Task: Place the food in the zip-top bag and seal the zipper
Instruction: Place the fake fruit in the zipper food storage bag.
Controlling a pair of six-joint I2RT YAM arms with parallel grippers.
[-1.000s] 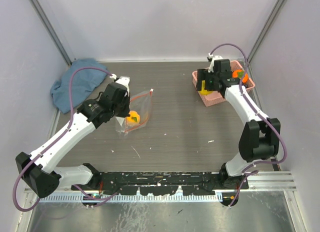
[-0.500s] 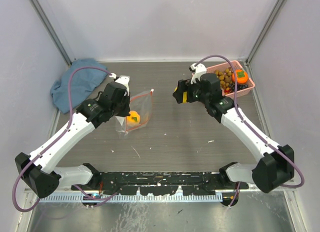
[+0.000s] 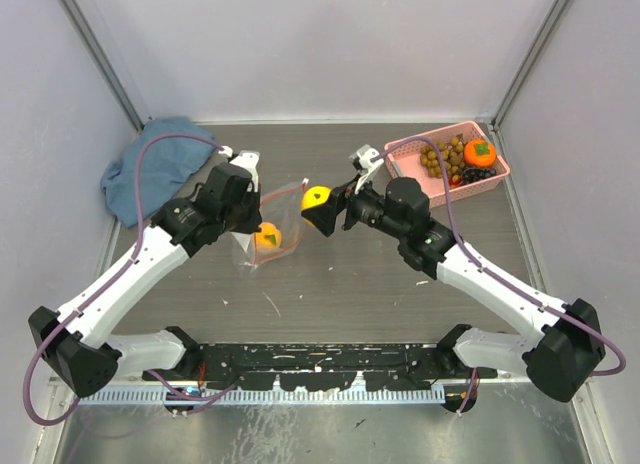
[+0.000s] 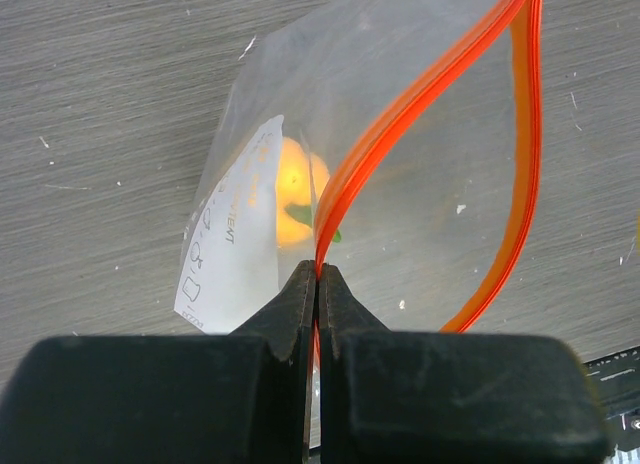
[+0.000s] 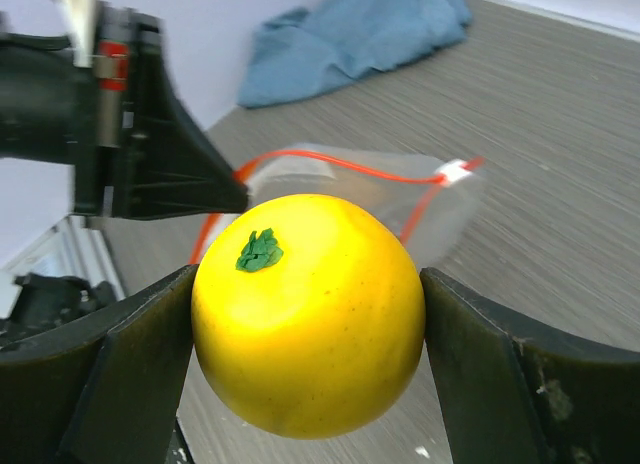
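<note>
My right gripper [image 3: 322,210] [image 5: 308,329] is shut on a yellow toy fruit [image 3: 316,198] [image 5: 308,326] with a small green top and holds it just right of the zip-top bag's mouth. The clear zip-top bag [image 3: 270,229] [image 4: 400,184] lies left of centre with an orange-peach fruit [image 3: 267,238] [image 4: 293,189] inside. My left gripper [image 3: 247,216] [image 4: 318,274] is shut on the orange-red zipper [image 4: 385,134] and holds the mouth open. The orange fruit with a green top [image 3: 479,152] and the olive-brown grapes [image 3: 443,156] sit in the pink basket.
The pink basket [image 3: 400,156] stands at the back right. A blue cloth [image 3: 150,164] [image 5: 360,34] is bunched at the back left. Grey walls close in the table on three sides.
My right arm has lifted the yellow fruit from the pink basket and carried it left to the bag's mouth. The left gripper has held the bag in place.
</note>
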